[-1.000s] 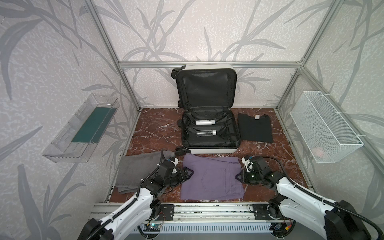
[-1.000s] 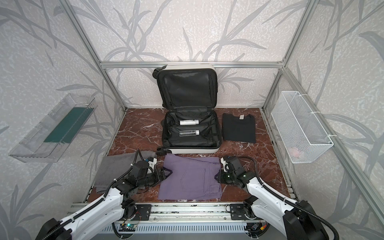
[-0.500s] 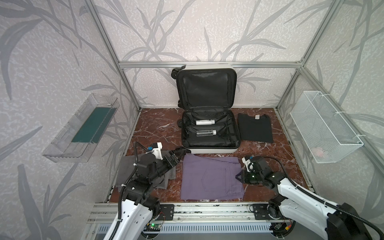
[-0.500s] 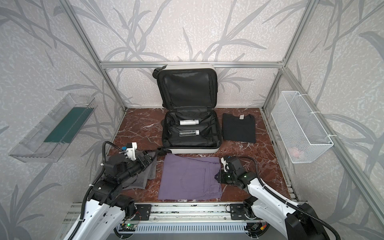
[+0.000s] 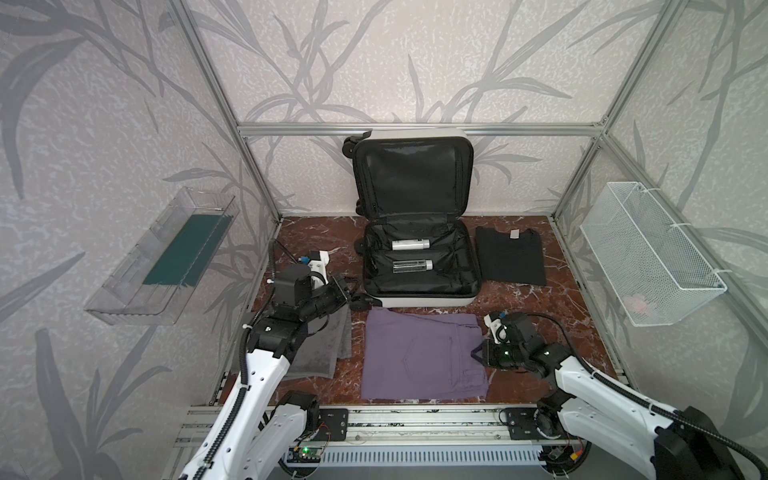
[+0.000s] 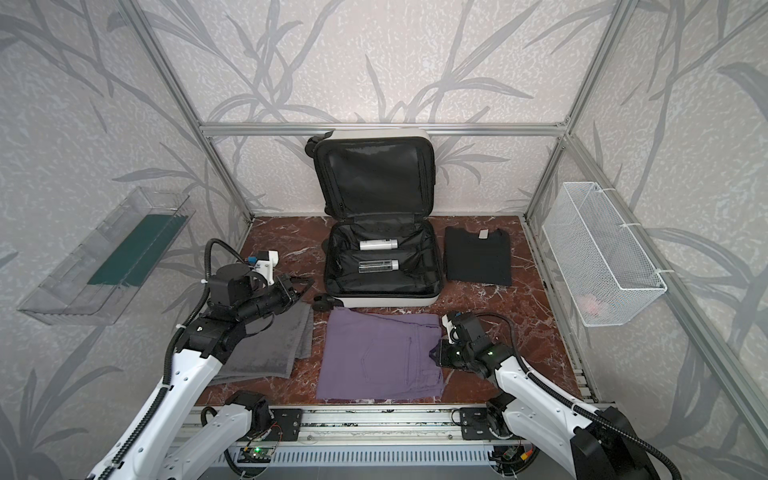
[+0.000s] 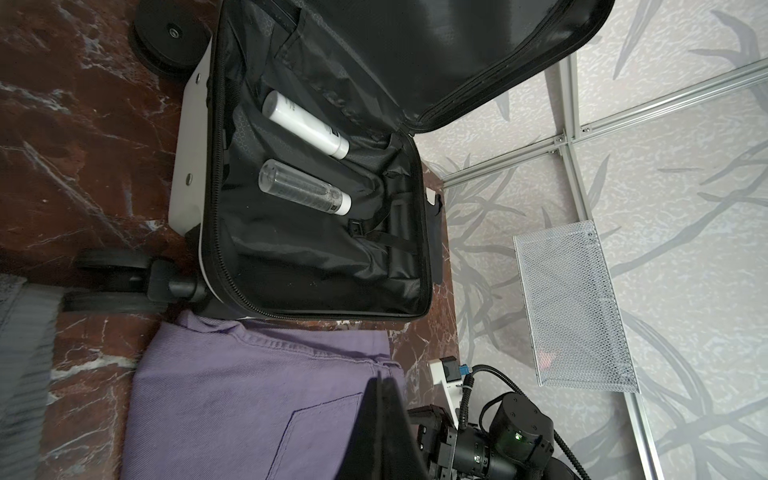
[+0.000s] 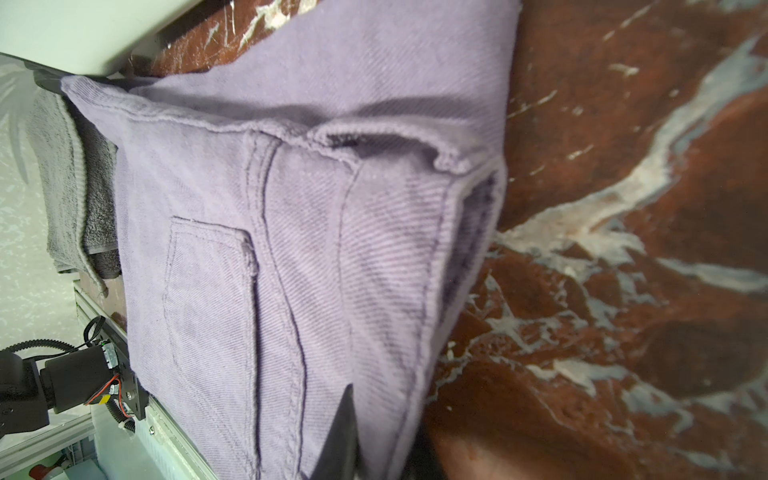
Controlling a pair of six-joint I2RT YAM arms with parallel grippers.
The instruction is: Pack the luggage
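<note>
The luggage (image 5: 419,302) (image 6: 390,302) lies open at the back centre, its lid leaning on the rear wall. A white bottle (image 5: 409,244) and a clear bottle (image 5: 411,264) rest on its black lining. Folded purple trousers (image 5: 419,357) (image 6: 374,357) lie flat in front of it. My right gripper (image 5: 484,353) (image 8: 382,436) is shut on the trousers' right edge, with cloth between the jaws. My left gripper (image 5: 351,289) (image 7: 382,399) hovers by the luggage's front left wheel, shut on nothing.
A folded grey towel (image 5: 324,345) lies under my left arm. A folded black shirt (image 5: 510,257) sits to the right of the luggage. A white mesh basket (image 5: 648,253) hangs on the right wall and a clear tray (image 5: 166,257) on the left wall.
My left gripper left the trousers' left edge, rose and moved back towards the luggage wheel, and closed. The right gripper has kept its hold on the trousers.
</note>
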